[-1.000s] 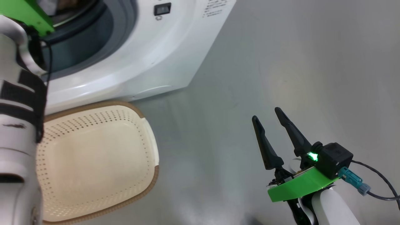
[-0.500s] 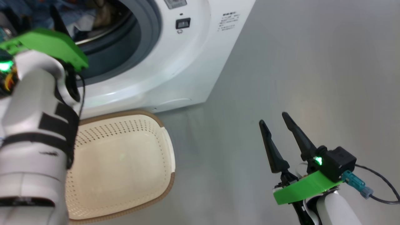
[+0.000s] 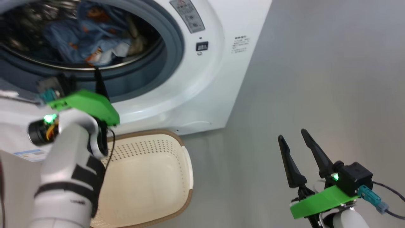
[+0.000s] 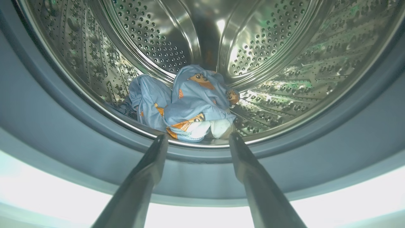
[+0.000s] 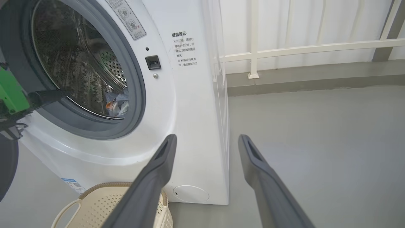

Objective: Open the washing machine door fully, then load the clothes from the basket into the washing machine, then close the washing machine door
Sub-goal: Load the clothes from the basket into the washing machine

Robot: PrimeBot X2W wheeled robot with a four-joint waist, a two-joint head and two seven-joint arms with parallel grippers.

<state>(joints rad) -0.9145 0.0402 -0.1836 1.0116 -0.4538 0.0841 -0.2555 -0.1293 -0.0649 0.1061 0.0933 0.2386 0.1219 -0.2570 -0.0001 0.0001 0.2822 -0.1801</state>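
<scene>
Inside big white front-loading washing machine (image 3: pixel 205 95), low in its perforated steel drum (image 4: pixel 269 47), I saw light blue, cream and orange cartoon-print clothes (image 4: pixel 190 104) heaped. Below machine front, cream perforated plastic basket with brown rim (image 3: pixel 145 148) lay bare. Left gripper (image 4: pixel 197 135) at machine mouth, fingers apart, nothing held. Right gripper (image 3: pixel 291 133) off machine's right side, fingers apart, nothing held. My read: opening done, loading done; closing door left.

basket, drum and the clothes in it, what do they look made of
Basket: likely moulded plastic, matt cream, with neat rows of holes; its brown rim looks woven-patterned. Drum: polished metal, probably stainless steel, mirror-bright and perforated. Clothes: soft printed fabric, crumpled in folds.
</scene>
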